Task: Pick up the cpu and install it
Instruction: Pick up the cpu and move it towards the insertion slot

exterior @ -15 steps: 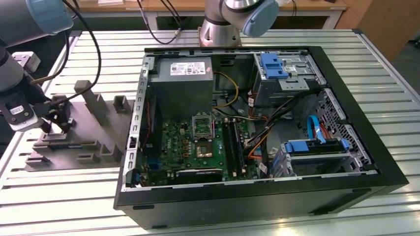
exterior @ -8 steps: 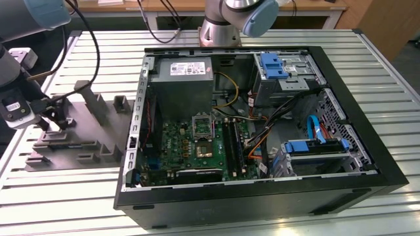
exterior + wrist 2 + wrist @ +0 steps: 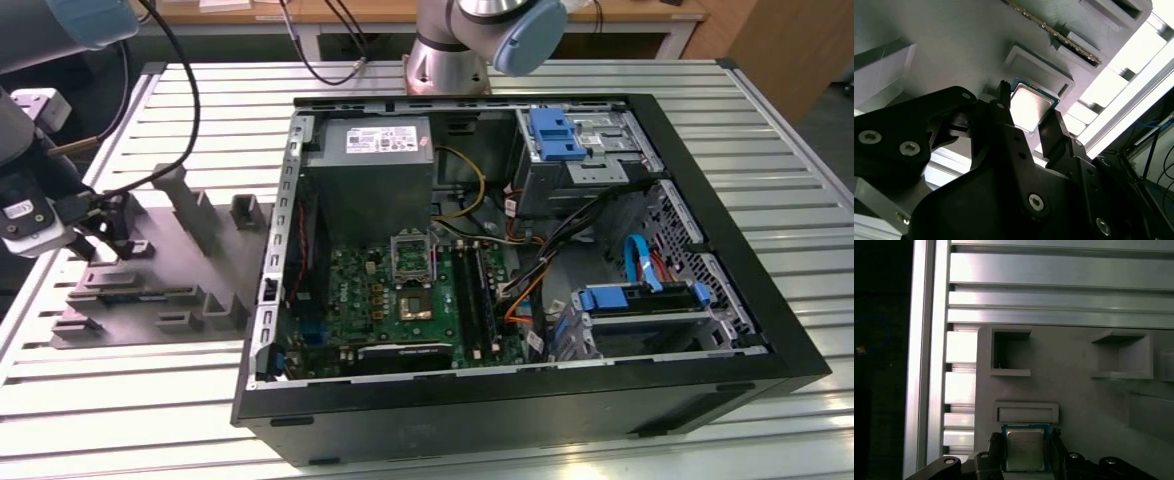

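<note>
The cpu (image 3: 1025, 449) (image 3: 1029, 106), a small flat square chip with a silvery top, lies on the grey moulded tray (image 3: 174, 270) beside a raised rectangular ridge (image 3: 1026, 412). My gripper (image 3: 1026, 450) (image 3: 1030, 114) stands over it, with one dark finger against each of two opposite edges, shut on the chip. In the exterior view the gripper (image 3: 107, 238) hangs low over the tray at that view's left. The silver-framed motherboard socket (image 3: 411, 256) sits inside the open computer case, far from the gripper.
The open black computer case (image 3: 694, 300) takes up the middle and the exterior view's right, with a grey power supply (image 3: 374, 165), cables and blue drive brackets. Upright posts (image 3: 180, 190) rise from the tray. A second arm's base (image 3: 447, 60) stands behind the case.
</note>
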Robot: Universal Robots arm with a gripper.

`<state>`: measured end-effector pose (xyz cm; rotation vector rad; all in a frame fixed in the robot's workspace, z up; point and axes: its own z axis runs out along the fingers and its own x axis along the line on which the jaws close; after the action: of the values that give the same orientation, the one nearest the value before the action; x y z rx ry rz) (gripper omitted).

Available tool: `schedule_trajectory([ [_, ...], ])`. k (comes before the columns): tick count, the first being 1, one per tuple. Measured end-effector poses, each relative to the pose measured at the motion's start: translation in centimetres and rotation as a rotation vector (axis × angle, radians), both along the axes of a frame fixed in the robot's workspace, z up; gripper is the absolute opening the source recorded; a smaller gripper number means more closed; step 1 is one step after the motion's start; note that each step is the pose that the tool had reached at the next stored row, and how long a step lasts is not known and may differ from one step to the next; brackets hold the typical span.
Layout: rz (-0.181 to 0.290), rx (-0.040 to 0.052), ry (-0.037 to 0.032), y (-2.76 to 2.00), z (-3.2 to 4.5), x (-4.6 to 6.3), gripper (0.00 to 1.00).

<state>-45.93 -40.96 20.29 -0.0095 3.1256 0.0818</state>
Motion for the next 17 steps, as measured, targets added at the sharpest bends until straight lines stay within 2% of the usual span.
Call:
schedule_trajectory([
  [17,0.000,0.0000,-0.0002,0.00,0.34,0.00,0.47],
])
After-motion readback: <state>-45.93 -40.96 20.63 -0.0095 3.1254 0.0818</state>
